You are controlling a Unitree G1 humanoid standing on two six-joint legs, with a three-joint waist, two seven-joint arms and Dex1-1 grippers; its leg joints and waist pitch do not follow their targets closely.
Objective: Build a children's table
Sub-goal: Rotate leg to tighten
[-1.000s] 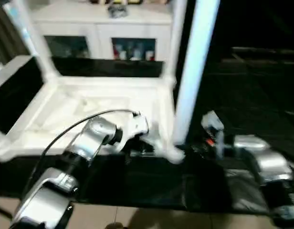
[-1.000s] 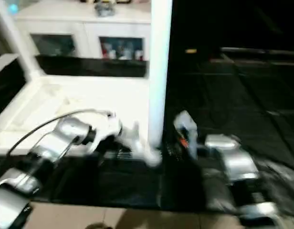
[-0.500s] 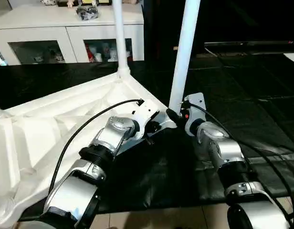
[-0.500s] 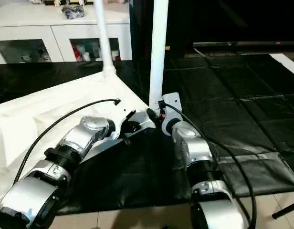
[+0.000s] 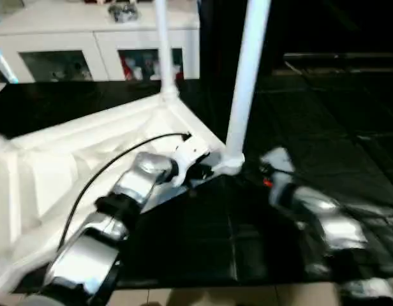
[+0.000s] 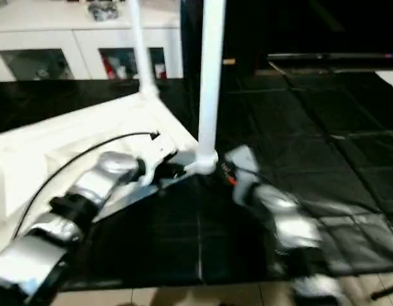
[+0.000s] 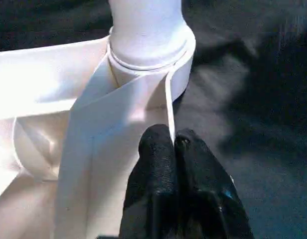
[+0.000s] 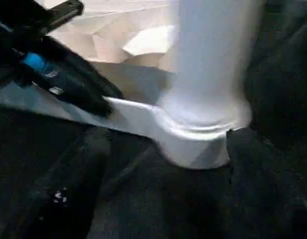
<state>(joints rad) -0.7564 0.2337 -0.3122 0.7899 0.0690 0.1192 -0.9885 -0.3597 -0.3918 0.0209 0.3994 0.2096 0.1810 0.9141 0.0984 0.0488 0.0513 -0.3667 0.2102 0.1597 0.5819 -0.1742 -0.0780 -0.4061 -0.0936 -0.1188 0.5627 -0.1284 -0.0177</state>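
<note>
My left tool [image 7: 174, 144] has its fingers pressed together on the thin side wall of the tabletop [image 5: 88, 159], just short of the corner socket [image 7: 153, 69]. The tabletop lies underside up on the black mat [image 5: 203, 236], and I judge I am pinching that rim to keep the corner from shifting while a leg is seated.

The near leg [image 5: 244, 83] stands upright in that socket, directly ahead of my left tool. My right tool [image 6: 238, 162] sits just to the other side of the socket, close to the foot of the leg but apart from it. In the right wrist view the leg base shows between the dark fingers with space only on the left side, so the tool is spread and holds nothing. I take it the leg is meant to stand by itself now, with the left pinch as the only steadying.

A second leg [image 5: 163, 51] rises from the far corner, beyond my left tool.

Both legs are cut off at the top. The right arm is smeared by blur, so its fingertips are hard to place. I cannot tell how deep the near leg sits in the socket. The remaining corners are out of frame. A white cabinet [image 5: 107, 44] stands behind.
</note>
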